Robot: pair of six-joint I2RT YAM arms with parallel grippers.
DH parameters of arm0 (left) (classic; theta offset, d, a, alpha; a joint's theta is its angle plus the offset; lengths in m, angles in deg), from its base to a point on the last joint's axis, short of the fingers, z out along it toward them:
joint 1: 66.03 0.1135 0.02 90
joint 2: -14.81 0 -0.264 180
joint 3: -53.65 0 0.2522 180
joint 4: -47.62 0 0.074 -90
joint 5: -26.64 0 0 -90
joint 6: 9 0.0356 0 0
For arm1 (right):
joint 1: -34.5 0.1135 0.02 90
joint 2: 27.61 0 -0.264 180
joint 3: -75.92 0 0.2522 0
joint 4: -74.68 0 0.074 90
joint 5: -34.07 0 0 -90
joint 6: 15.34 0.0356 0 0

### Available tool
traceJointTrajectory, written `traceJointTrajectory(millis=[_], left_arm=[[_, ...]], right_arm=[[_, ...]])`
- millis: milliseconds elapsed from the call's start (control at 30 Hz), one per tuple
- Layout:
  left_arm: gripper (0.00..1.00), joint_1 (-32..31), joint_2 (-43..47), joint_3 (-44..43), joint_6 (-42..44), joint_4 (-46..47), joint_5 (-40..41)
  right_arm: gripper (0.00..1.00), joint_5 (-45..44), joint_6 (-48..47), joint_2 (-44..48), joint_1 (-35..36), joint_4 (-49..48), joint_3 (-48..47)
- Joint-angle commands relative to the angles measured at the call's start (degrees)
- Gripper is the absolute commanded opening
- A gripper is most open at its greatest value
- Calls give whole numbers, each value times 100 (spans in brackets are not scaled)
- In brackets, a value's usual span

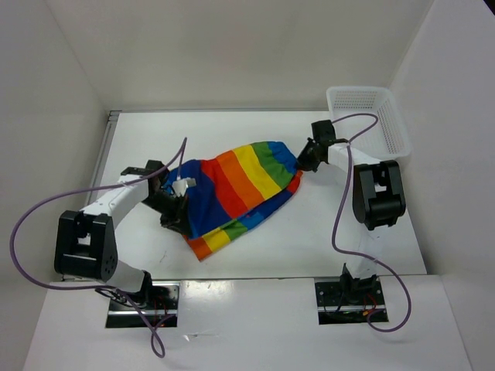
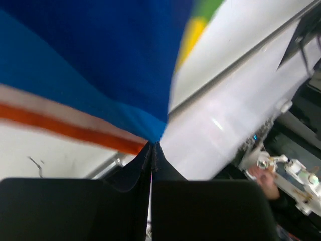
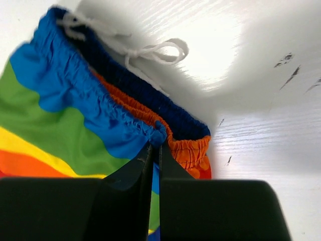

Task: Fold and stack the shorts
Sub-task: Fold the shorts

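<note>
The rainbow-striped shorts [image 1: 236,189] lie spread across the middle of the white table, held between both arms. My left gripper [image 1: 176,210] is shut on the blue fabric at their left edge; in the left wrist view the blue and orange cloth [image 2: 90,65] runs into the closed fingertips [image 2: 152,147]. My right gripper [image 1: 305,161] is shut on the elastic waistband at the right end; the right wrist view shows the blue waistband [image 3: 100,105] pinched at the fingertips [image 3: 155,145], with the white drawstring [image 3: 145,50] lying on the table beyond.
A white plastic mesh basket [image 1: 370,117] stands at the back right corner of the table [image 1: 309,239]. White walls enclose the table on the left, back and right. Purple cables loop from both arms.
</note>
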Motion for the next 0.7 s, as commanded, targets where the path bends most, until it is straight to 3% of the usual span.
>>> traceJointTrajectory(millis=[0, 67, 100, 133, 167, 233, 267, 367, 400, 600, 667], left_arm=[[0, 11, 209, 338, 23, -444, 109], [5, 11, 209, 400, 23, -496, 164], [23, 11, 209, 401, 23, -496, 234], [64, 11, 148, 305, 23, -496, 286], [73, 11, 148, 217, 23, -548, 339], [85, 11, 95, -28, 23, -549, 340], [91, 11, 43, -300, 23, -549, 340], [91, 151, -11, -618, 23, -365, 340], [91, 221, -11, -775, 23, -147, 253], [89, 476, -247, -1049, 23, 645, 357], [88, 530, -379, -997, 23, 873, 471]], right_arm=[[0, -283, 249, 366, -60, -370, -8], [0, -336, 249, 437, -60, -371, -8], [0, -336, 249, 489, -60, -371, -8], [2, -336, 249, 490, -60, -371, -8], [8, -336, 196, 490, -60, -318, -8], [25, -283, 143, 543, -60, -318, -8], [52, -283, 82, 543, -60, -318, -8], [91, -134, -77, 490, -60, -231, -8], [95, -55, -216, 359, -60, -178, -69], [100, 139, -349, 235, -60, 69, 159], [95, 192, -280, 235, -60, 8, 247]])
